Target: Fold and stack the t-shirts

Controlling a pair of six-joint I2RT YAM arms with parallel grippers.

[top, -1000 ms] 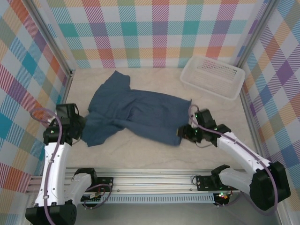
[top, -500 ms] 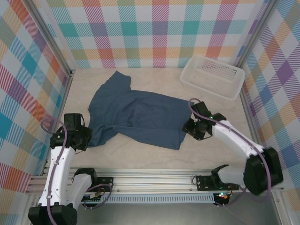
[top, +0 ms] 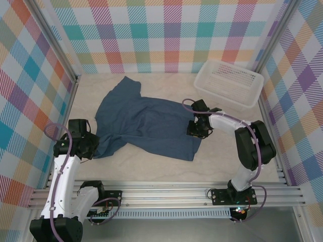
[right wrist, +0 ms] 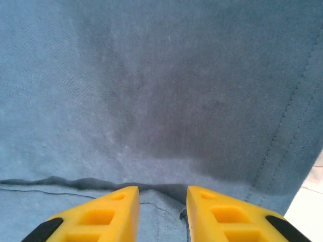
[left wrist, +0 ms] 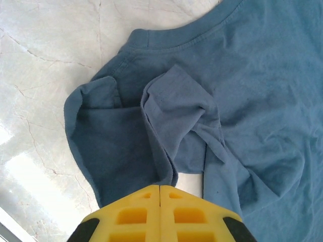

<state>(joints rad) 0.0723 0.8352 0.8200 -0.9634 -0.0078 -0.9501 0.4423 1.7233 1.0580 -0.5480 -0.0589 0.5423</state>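
At the near left of the desk [top: 151, 166], the left pincer [top: 85, 146] sits at the lower-left edge of the t-shirt [top: 146, 123]. In its wrist view the yellow fingers [left wrist: 131, 214] are clenched together with no gap, and a bunched fold of the sleeve lies below their tips, so the left pincer [left wrist: 160, 187] is empty above the t-shirt [left wrist: 252, 75]. Pale marbled desk [left wrist: 40, 50] shows beside the fabric. A little farther back on the right, the right pincer [top: 197, 128] is low over the shirt's right edge, near its hem. The wrist view there shows the right pincer [right wrist: 162, 194] released, its fingers [right wrist: 121, 212] spread apart above flat slate-blue cloth [right wrist: 176, 75] with a stitched hem down the right side (a sliver of bare desk [right wrist: 313, 201] peeks in at the corner). The t-shirt lies spread but rumpled across the middle of the desk, one sleeve pointing towards the far wall. Beyond it, in the far right corner, a white perforated basket [top: 227, 97] stands well apart from the shirt, against the plaid backdrop [top: 166, 35].
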